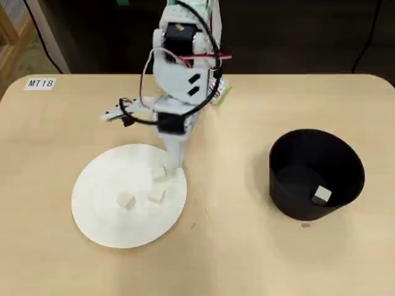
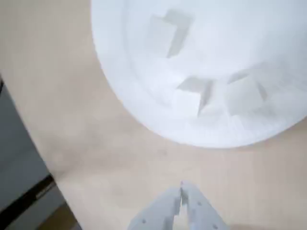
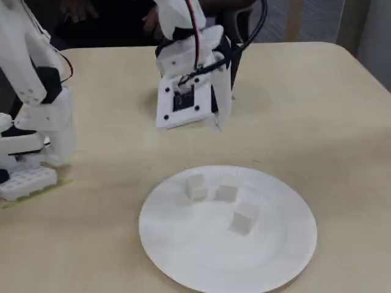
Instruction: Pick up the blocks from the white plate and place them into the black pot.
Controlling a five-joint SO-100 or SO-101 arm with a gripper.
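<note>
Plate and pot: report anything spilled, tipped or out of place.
Nothing stands out. Three blocks lie on the plate, one block is in the upright pot, none on the table.

Four pale blocks (image 1: 127, 200), three on one white plate (image 1: 99, 219), one inside one black pot (image 1: 290, 200), one robot arm (image 1: 179, 68).

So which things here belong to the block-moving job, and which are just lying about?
Job: three blocks on the white plate; one block inside the black pot; gripper.
Lying about: MT18 label.
</note>
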